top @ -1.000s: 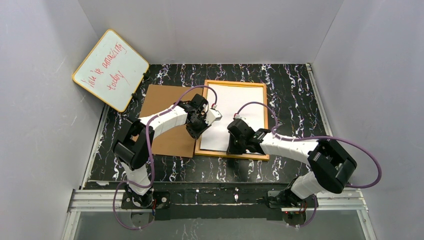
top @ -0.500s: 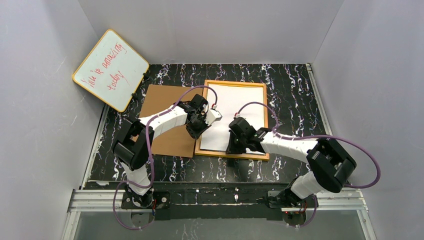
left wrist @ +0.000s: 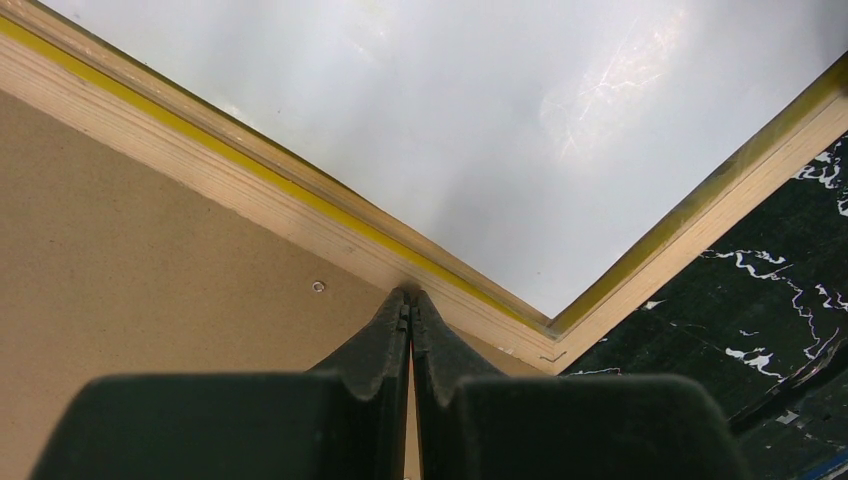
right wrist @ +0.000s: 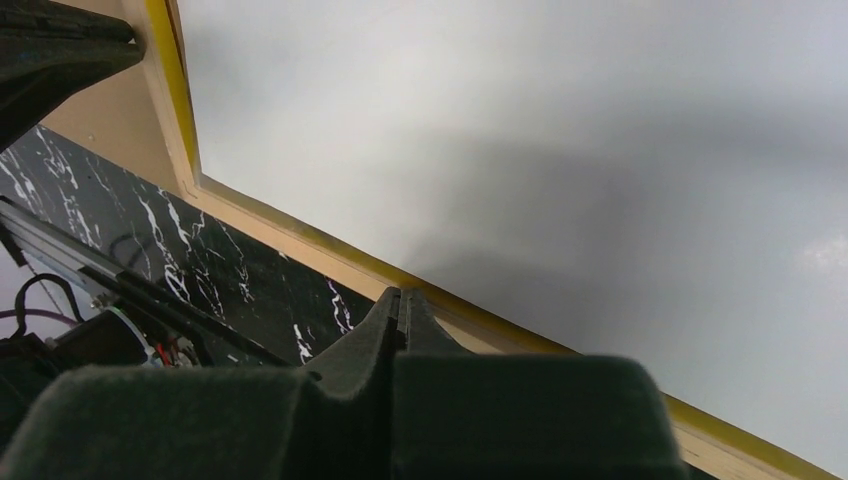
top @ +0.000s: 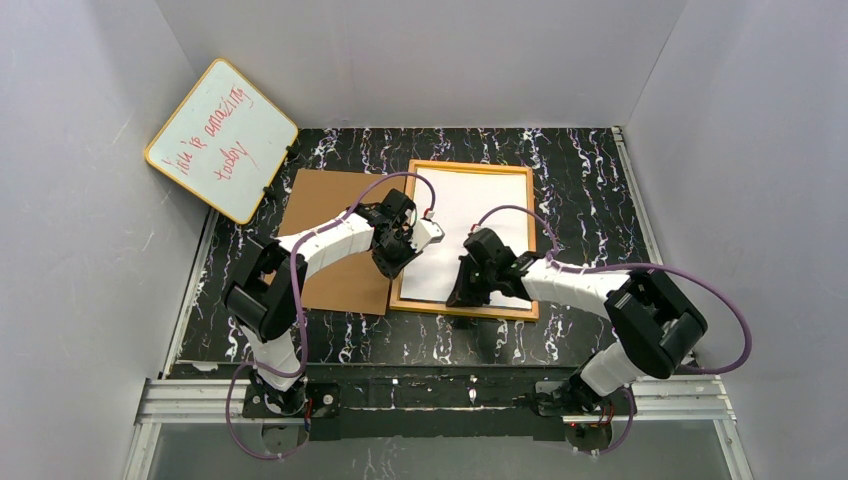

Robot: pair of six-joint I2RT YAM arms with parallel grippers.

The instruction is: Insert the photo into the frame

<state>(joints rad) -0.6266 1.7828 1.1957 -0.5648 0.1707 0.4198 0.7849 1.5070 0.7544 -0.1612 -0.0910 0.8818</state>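
The left fingers are pressed together, holding nothing. Their tips rest on the left rail of the large, thin, rectangular picture frame, close to its lower left corner in the overhead view. The right fingers are also shut and empty, with their tips at the frame's near rail. The frame lies back-up, orange-brown wood showing with a yellow lip inside. Within the opening sits the rectangular white-backed paper photo, apparently face down and seated or nearly so.

The main risk, as I judge it, is pushing. A shove on either rail could slide the whole frame across the black marbled desk, or onto the flat brown cardboard backing board that touches its left side. A fingertip slipping inward off a rail could crease the paper or lift its edge out of the recess. Whether every edge lies flat cannot be seen.
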